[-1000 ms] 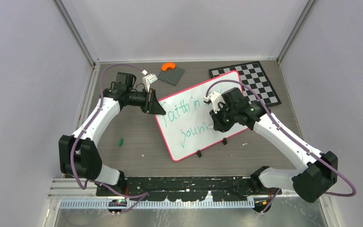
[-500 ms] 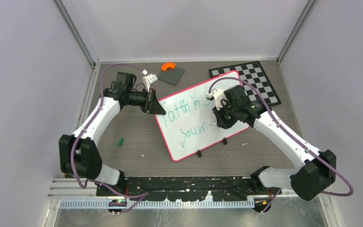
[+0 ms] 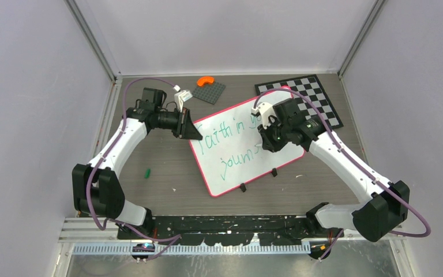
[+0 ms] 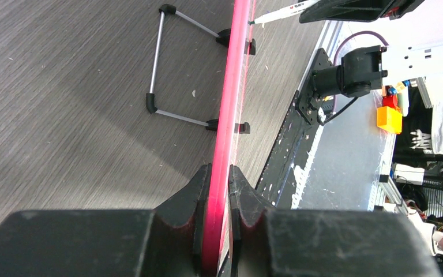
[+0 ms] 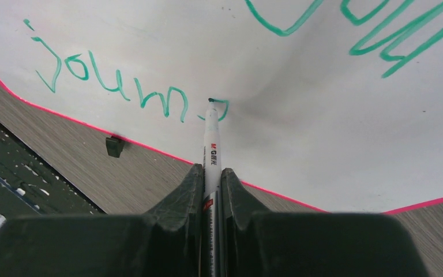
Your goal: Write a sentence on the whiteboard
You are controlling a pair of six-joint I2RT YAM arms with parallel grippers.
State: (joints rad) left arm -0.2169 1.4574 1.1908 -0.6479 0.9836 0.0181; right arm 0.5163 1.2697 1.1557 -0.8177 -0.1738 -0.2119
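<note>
Two grippers shared one job at the middle of the worktop. The large white whiteboard with the thin red-pink rim (image 3: 254,173) stood there propped at a slant on thin wire legs (image 4: 156,63). Its far corner showed in front of the black-and-white checkered board (image 3: 320,101) at the worktop's far right corner.

The left gripper (image 4: 220,173) was clenched on the board's left edge, one finger on each face of the rim. We judged that it was there to brace the leaning board against the push of the pen.

The right gripper (image 5: 210,170) was clamped on a slim white marker (image 5: 211,133), the barrel running out between the fingers so that only the tip touched the board. That tip sat just after "journ" on the second line of the green handwritten sentence (image 3: 235,163), below "Faith in" and a word partly hidden by the arm in the overhead view. A short green stroke at the tip looked like the start of the next letter.

We reckoned the writing well along, with the last word's ending left to do. A small green cap-like piece (image 3: 147,172) lay apart near the worktop's left edge.
</note>
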